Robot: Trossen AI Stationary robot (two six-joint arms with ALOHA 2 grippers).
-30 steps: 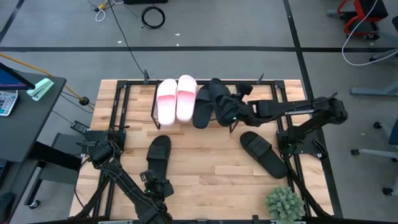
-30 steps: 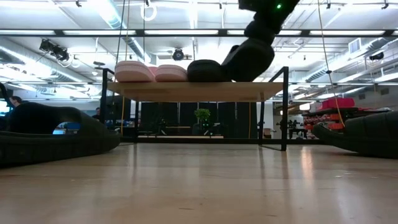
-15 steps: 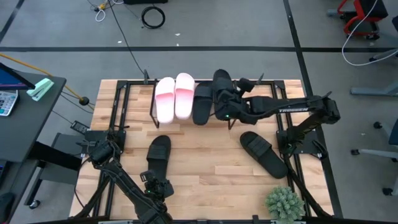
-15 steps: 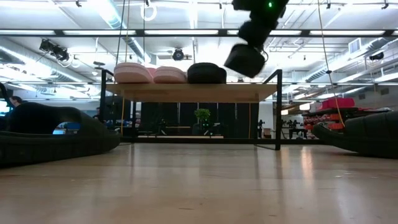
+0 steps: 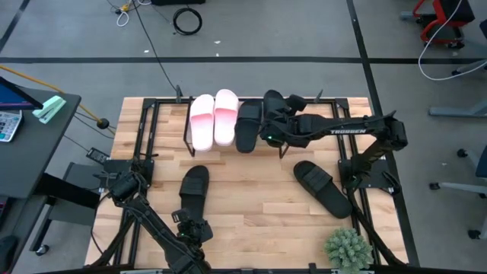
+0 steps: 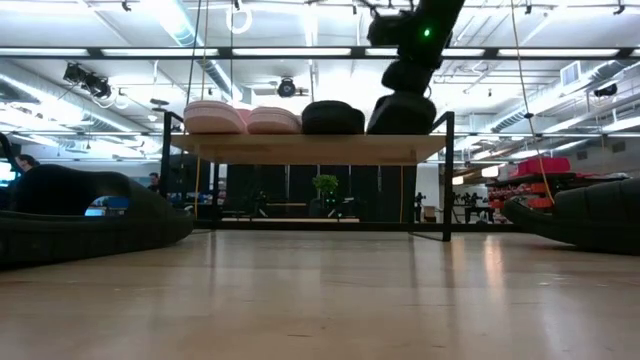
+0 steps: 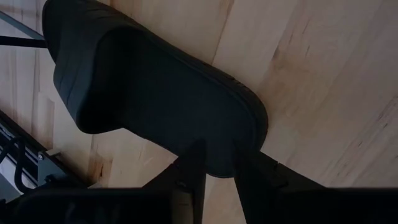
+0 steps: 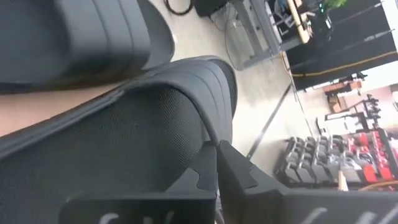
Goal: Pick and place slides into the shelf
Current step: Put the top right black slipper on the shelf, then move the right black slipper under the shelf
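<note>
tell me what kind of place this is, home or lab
Most likely a robotics lab or workshop, not a home: a wooden table in a black metal frame, cables on a grey concrete floor, and open ceiling strip lights over racks of equipment behind.

Two pale pink slides fade to deeper pink at their middles on the light wooden shelf. Matte black slides are to their right. A green plant stands near right.

Two pink slides and one black slide sit in a row on the wooden shelf, with another black slide in my right gripper beside them; two more black slides lie flat before the shelf.
</note>
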